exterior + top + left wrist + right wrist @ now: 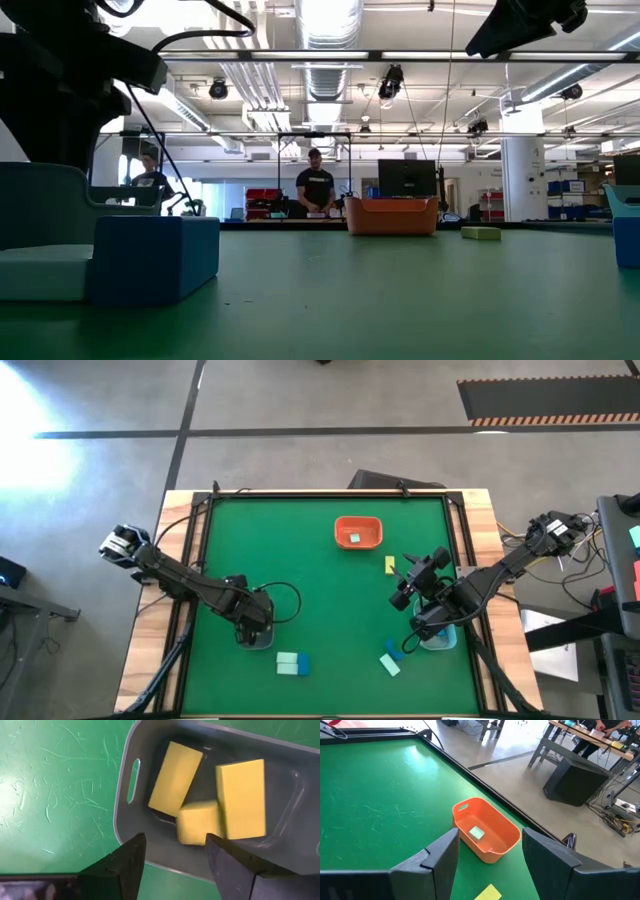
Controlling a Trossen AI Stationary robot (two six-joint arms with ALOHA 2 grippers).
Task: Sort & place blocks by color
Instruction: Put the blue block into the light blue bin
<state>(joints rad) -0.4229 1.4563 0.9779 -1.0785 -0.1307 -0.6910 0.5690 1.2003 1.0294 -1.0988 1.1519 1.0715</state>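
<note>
My left gripper hangs open over a clear grey bin holding three yellow blocks; one of them leans on the others. The same gripper is at the near left in the high view. My right gripper is open and empty, up above the table, facing the orange tray, where a mint block lies. One yellow block lies flat on the mat by my right gripper. Two mint blocks with a blue one, and a separate blue and mint pair, lie near the front edge.
A bluish bin sits under my right arm at the near right. The orange tray stands at the far middle. A raised black rim edges the green mat. People stand in the room beyond the table.
</note>
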